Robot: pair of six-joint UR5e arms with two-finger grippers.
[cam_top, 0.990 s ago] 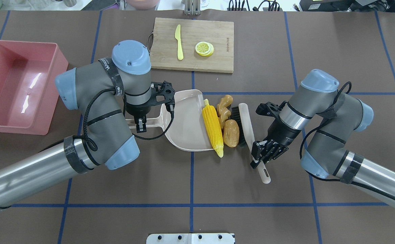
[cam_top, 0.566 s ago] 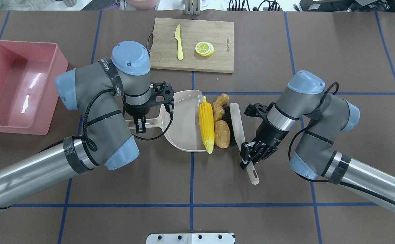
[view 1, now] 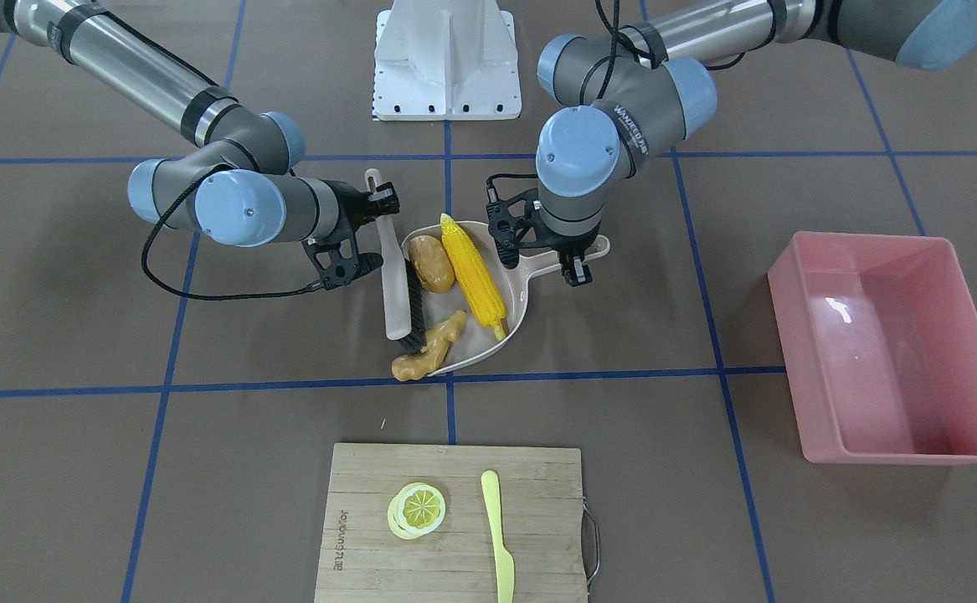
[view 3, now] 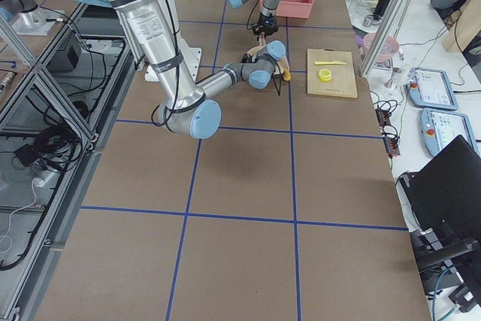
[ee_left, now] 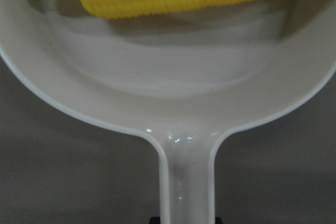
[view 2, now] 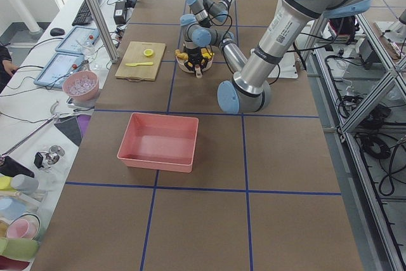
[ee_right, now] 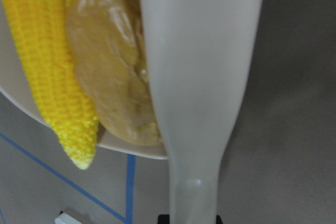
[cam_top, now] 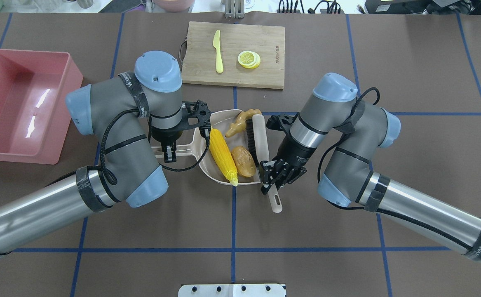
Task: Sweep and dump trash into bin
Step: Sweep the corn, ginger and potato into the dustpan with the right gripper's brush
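Your left gripper (cam_top: 170, 154) is pinching the dustpan (cam_top: 219, 119) handle, and your right gripper (cam_top: 271, 181) is pinching the brush (cam_top: 260, 136) handle. The corn cob (cam_top: 223, 156) is lying in the dustpan, long axis diagonal, with its pointed tip aiming toward the robot and overhanging the rim. The potato (cam_top: 243, 161) is sitting between corn cob and brush. The ginger root (cam_top: 241, 123) is lying crosswise, straddling the dustpan's far lip. The bin (cam_top: 17, 159) is standing well apart on the robot's left.

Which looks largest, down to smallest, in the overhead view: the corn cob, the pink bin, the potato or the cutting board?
1. pink bin
2. cutting board
3. corn cob
4. potato
All rest at table level, so nearness hardly skews this.
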